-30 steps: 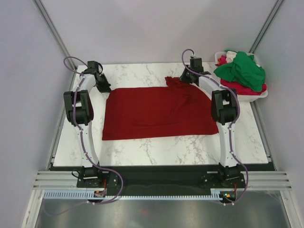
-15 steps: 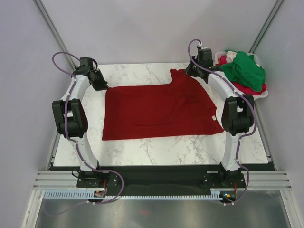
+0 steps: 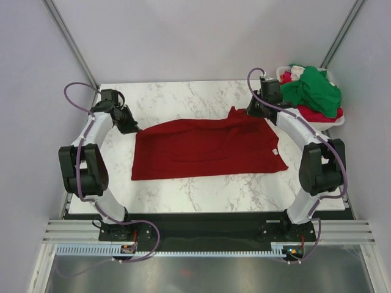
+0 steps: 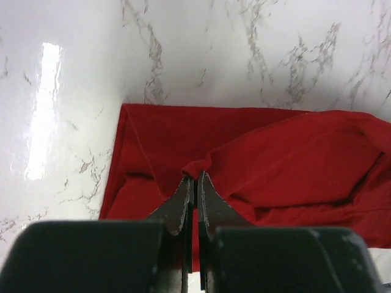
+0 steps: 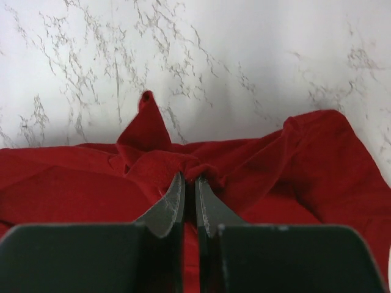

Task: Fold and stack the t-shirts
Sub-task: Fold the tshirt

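From above, the dark red t-shirt (image 3: 208, 152) lies spread on the tabletop (image 3: 183, 94), its far edge partly hidden by the left pincer (image 3: 132, 127) and right pincer (image 3: 248, 112), both arms reaching forward and bowed outward; a green t-shirt (image 3: 314, 88) heaped in the white basket (image 3: 338, 119) half covers a lighter red t-shirt (image 3: 305, 113). In the left wrist view the fingers (image 4: 180, 204), bases cut off below, press together on a raised fold. The right wrist view shows the same tight pinch on a bunched ridge beside a pointed corner.
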